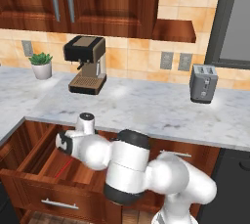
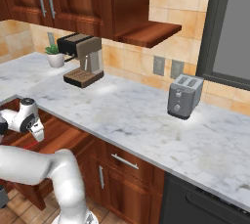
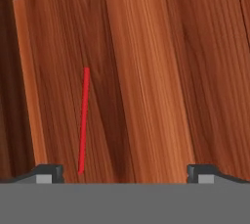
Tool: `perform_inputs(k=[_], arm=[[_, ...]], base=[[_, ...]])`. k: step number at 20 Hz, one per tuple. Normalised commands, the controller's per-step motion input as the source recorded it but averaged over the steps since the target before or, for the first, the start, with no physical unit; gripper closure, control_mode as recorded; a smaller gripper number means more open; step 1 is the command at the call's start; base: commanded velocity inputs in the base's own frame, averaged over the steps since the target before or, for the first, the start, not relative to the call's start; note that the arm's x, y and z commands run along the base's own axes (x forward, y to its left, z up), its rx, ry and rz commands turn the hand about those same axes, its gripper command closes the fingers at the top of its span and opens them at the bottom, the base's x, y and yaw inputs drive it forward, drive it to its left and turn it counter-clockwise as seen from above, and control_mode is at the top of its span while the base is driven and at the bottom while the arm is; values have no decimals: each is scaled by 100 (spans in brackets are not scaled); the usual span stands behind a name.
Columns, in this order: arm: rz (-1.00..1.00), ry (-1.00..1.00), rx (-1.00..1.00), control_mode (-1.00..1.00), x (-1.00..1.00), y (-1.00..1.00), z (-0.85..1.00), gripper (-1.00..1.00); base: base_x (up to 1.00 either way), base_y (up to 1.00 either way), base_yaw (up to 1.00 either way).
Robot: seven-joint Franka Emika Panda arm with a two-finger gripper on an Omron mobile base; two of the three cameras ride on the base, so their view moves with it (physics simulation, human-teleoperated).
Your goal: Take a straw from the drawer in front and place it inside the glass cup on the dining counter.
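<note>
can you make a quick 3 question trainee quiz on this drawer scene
1. True or false: the straw is gripped in the claw.
2. Where does the straw lie? A) on the marble worktop B) on the floor of the open drawer C) inside the toaster
3. Fill in: the claw's jaws are ___.

Key:
1. False; it lies flat on the wood, near one fingertip, untouched.
2. B
3. open, wide apart
</note>
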Motion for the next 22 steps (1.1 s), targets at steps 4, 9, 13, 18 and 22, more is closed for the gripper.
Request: perform_inputs(k=[4, 9, 13, 18, 22], arm=[[0, 7, 0, -100, 34, 33, 0, -100], [0, 7, -3, -100, 20, 39, -6, -100], [-5, 1, -10, -100, 6, 21, -16, -100], [-9, 0, -13, -100, 0, 1, -32, -100], [-9, 0, -8, -100, 2, 0, -38, -100]], base=[[0, 0, 0], [0, 0, 0], [0, 0, 0], [0, 0, 0], [0, 0, 0]])
